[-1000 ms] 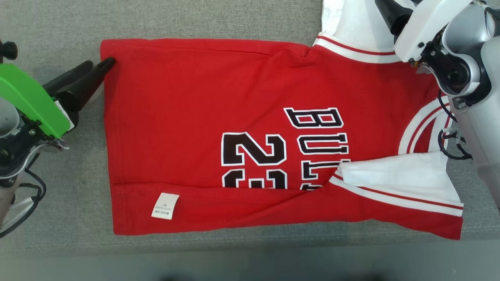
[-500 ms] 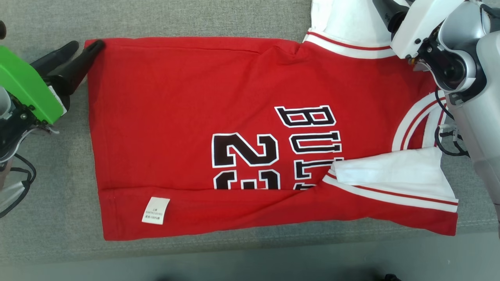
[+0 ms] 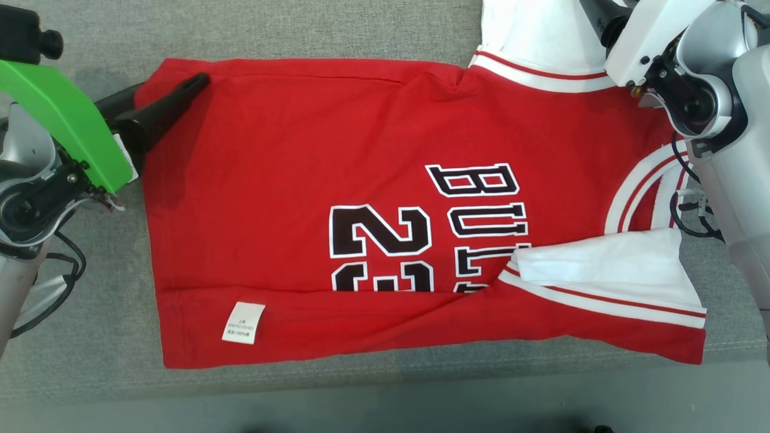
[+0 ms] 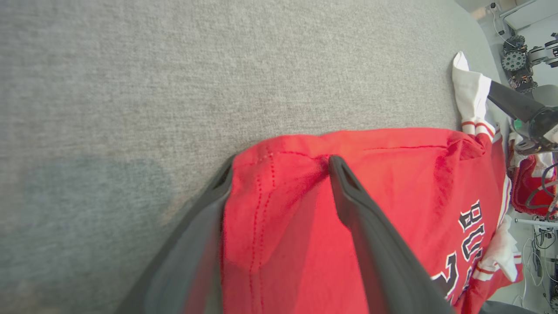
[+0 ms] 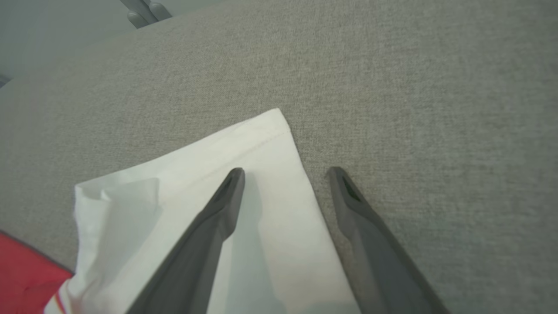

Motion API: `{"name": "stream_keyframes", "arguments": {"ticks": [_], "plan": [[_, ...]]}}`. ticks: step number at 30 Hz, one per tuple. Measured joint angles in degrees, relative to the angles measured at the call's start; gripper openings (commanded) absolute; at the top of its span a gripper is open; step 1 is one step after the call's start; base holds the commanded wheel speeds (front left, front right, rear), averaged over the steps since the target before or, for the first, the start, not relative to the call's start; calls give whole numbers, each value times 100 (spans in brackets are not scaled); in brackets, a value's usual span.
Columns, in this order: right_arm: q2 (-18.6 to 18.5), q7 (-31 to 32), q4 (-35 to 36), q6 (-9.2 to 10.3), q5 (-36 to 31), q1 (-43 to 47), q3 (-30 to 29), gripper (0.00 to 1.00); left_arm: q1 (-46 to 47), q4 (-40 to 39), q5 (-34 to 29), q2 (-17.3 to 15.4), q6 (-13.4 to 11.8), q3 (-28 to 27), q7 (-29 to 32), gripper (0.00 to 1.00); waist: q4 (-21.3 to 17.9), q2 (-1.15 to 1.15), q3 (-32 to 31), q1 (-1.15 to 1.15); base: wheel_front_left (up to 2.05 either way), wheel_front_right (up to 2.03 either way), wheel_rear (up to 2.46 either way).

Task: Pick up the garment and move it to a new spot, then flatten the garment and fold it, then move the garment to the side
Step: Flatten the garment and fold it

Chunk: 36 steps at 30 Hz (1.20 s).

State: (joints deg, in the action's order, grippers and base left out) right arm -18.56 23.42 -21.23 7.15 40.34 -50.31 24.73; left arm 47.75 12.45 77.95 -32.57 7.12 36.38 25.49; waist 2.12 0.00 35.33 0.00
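On the grey fabric surface [image 3: 90,337], the red garment [image 3: 271,180] lies spread flat, its near edge folded up with a white label [image 3: 243,323] showing. The left jaws stand released and wide, straddling the garment's far hem corner. The right jaws, likewise released, straddle the edge of the white sleeve [image 5: 279,244], one finger over bare surface.

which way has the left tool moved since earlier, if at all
Yes: the left tool moved rightward, from beside the garment to over its hem corner.
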Motion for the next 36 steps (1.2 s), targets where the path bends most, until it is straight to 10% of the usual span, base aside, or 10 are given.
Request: {"name": "stream_keyframes", "arguments": {"ticks": [3, 6, 26, 29, 34, 36], "plan": [[2, -1, -52, -7, 0, -9, 1, 100, 3, -4, 1, 1, 0, 47, 19, 84, 15, 0, -22, 0, 0, 0, 0], [4, -12, -86, -7, 0, -14, 2, 100, 5, -3, -1, 1, 4, 43, -11, 100, 27, 0, -37, 0, 0, 0, 0], [23, -65, -269, -76, -1, -79, 48, 100, 15, 187, -80, 14, 43, 31, -569, 98, 18, 0, -53, 0, 0, 0, 0], [21, -68, -299, -104, -5, -83, 52, 100, 15, 196, -80, 19, 43, 49, -592, 82, 22, 0, -61, 0, 0, 0, 0], [19, -70, -337, -110, -8, -90, 60, 100, 15, 236, -80, 18, 43, 89, -649, 15, 34, 0, -75, 0, 0, 0, 0], [16, -78, -364, -134, -9, -91, 63, 100, 15, 242, -98, 18, 43, 130, -745, 7, 42, 0, -84, 0, 0, 0, 0]]}}
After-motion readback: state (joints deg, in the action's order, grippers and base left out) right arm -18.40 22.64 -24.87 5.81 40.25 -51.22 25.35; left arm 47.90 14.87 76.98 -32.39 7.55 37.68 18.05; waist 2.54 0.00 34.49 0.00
